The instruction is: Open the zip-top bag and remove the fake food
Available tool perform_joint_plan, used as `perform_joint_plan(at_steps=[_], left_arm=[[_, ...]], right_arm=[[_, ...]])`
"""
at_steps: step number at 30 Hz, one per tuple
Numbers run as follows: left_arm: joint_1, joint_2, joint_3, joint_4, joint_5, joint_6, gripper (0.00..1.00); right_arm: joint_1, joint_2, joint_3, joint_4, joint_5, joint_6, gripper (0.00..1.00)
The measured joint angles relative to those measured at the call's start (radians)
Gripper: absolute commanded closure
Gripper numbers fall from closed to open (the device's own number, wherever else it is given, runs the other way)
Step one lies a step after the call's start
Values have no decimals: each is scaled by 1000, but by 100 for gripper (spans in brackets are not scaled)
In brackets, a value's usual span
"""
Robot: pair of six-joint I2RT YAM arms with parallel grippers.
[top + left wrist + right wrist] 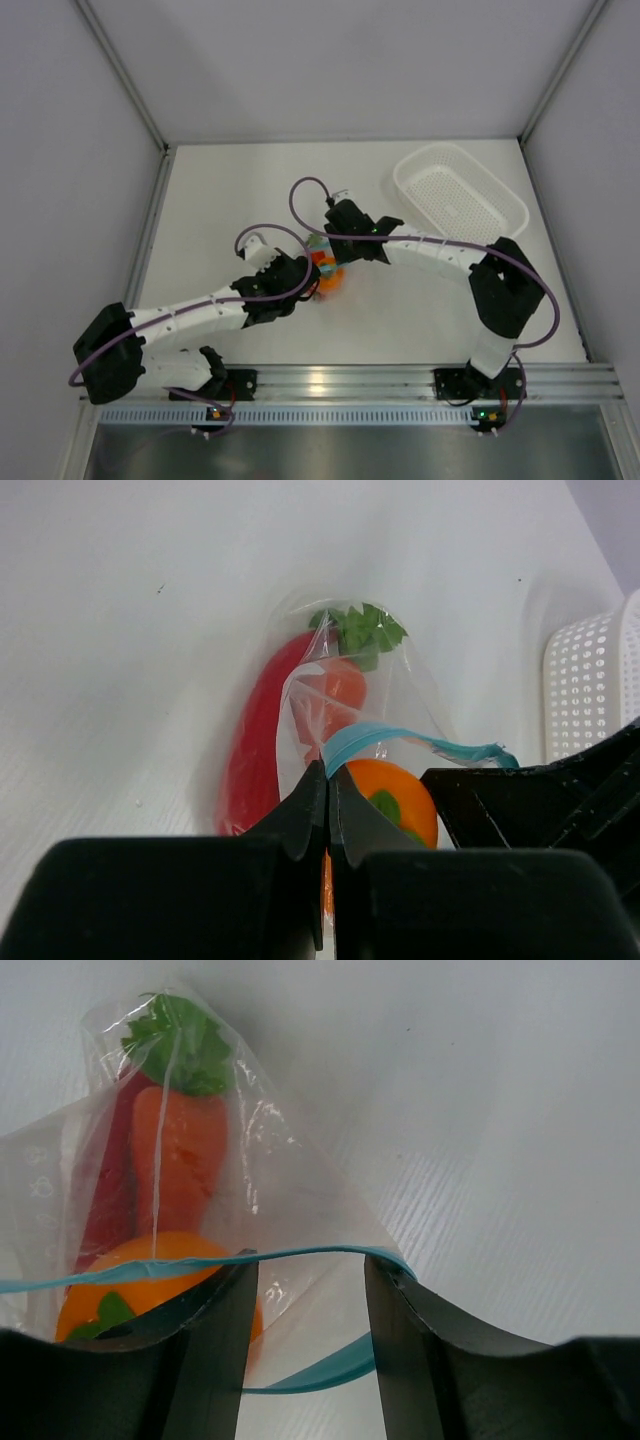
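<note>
We find the zip-top bag [322,262] lying in the middle of the tabletop [240,190], caught between our two wrists, well apart from the white basket [460,195] at the far right. All the fake food is inside it: the carrot [180,1160] with its green leaves pointing away from us, the red chili pepper [262,730] beside it, and the round orange [400,780] nearest the mouth.

Our left jaws are pressed fully together on the bag's edge, right at the light blue zip strip [400,737], which runs out from between them toward the right. We judge that this pinch is there to anchor one lip so the other can be drawn away from it.

Our right jaws stand about half apart, with no sign of a clamp. One run of the blue strip crosses their tips and a second run hangs lower in the gap between them, so the mouth looks partly parted. They seem placed to close on the opposite lip.

The left arm [190,318] lies low, stretched rightward from its near-left base to the bag's near-left side. The right arm [430,255] bends at a raised elbow on the right and sends its forearm leftward, meeting the bag from the far right.
</note>
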Motion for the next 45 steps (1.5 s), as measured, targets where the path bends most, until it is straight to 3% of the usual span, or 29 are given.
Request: perform_joint_plan(at_steps=[15,18,21,22,24,29,37,41,45], left_arm=[[-2,3,56,18,27,87,100],[-2,7,56,18,32,87,100],[-2,18,58,19,34,87,100],[-2,24,58,19,35,87,100],[-2,34,58,19,39,87,100],[-5,44,58,18,43,82,100],[-17,69,60,19,47,85,100],[-34,72,88,18,47,142,100],[-54,72,132,25,50,225,100]], right_arm=[[0,-133,-165,185,-274,230,46],[0,-133,-206,196,-301,250,41],[0,-133,-232,205,-314,264,28],[0,-133,-241,211,-317,266,20],[1,-133,-266,233,-330,275,18],[2,-139,-392,353,-386,336,19],[4,-146,-529,599,-383,498,39],[19,-213,-569,667,-316,552,38],[24,-266,-567,693,-270,567,30]])
